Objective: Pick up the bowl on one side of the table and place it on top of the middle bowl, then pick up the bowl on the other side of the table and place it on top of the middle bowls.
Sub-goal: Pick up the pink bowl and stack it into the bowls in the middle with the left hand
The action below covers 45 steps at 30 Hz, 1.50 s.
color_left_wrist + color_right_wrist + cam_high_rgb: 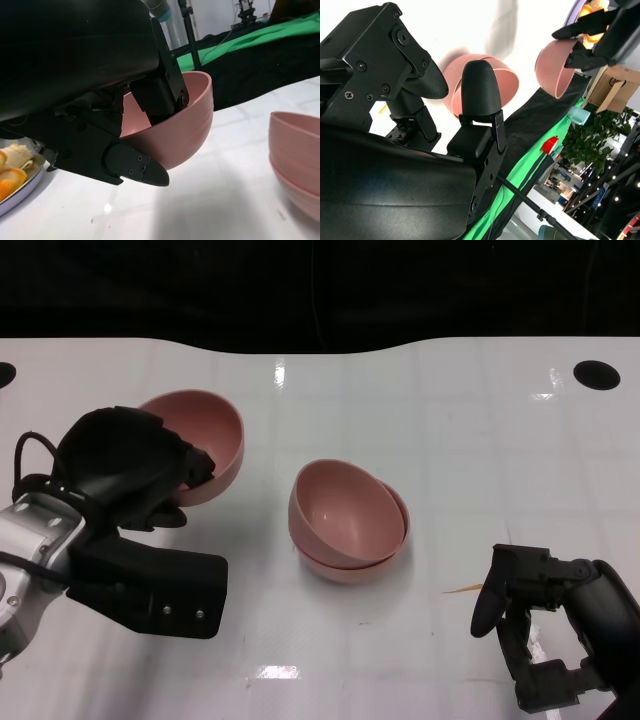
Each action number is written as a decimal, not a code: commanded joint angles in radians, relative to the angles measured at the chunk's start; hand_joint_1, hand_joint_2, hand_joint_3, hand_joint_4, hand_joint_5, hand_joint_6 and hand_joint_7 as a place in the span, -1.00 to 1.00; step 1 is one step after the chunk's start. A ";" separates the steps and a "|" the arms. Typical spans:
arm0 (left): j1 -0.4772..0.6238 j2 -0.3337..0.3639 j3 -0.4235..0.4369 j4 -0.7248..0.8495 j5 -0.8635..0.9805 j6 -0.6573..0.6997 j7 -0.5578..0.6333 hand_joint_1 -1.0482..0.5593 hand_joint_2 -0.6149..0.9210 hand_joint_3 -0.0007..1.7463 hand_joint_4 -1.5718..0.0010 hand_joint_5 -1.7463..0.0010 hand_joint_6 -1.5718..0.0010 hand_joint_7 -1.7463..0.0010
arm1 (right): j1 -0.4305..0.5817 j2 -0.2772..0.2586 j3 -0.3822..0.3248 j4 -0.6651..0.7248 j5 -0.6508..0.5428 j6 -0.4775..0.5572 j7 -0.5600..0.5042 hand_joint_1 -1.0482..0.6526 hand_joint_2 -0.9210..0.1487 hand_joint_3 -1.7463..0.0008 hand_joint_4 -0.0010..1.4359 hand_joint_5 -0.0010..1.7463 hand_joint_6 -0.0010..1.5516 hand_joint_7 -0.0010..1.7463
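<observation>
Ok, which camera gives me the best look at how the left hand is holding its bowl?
The left wrist view: it shows the left hand up close, fingers over the rim and inside the pink bowl, which is lifted and tilted. The head view shows the hand covering part of the bowl from above. The right wrist view shows both small and far off.

The left robot hand (130, 470) comes in from the lower left on a silver forearm (30, 550). Its black fingers (160, 90) hook over the rim of a pink bowl (215, 440) and hold it tilted. The right robot hand (545, 625) sits at the lower right, low over the tabletop (450, 440), fingers apart and holding nothing.
</observation>
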 commanded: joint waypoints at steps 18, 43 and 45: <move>-0.131 -0.049 0.005 -0.070 -0.022 -0.046 -0.135 -0.09 1.00 -0.86 0.07 -0.83 -0.09 -0.10 | 0.002 -0.015 -0.008 0.004 0.009 0.003 0.010 0.25 0.34 -0.87 0.29 1.00 0.07 0.75; -0.245 -0.146 -0.033 -0.002 -0.059 -0.165 -0.199 -0.05 1.00 -0.83 -0.02 -0.68 -0.06 -0.26 | -0.003 -0.007 0.010 0.016 0.005 -0.002 0.012 0.24 0.34 -0.87 0.29 1.00 0.05 0.78; -0.249 -0.151 -0.038 0.006 -0.060 -0.175 -0.202 -0.10 1.00 -0.87 -0.04 -0.60 -0.08 -0.15 | -0.003 -0.008 0.011 0.015 0.005 -0.002 0.012 0.25 0.34 -0.87 0.29 1.00 0.05 0.78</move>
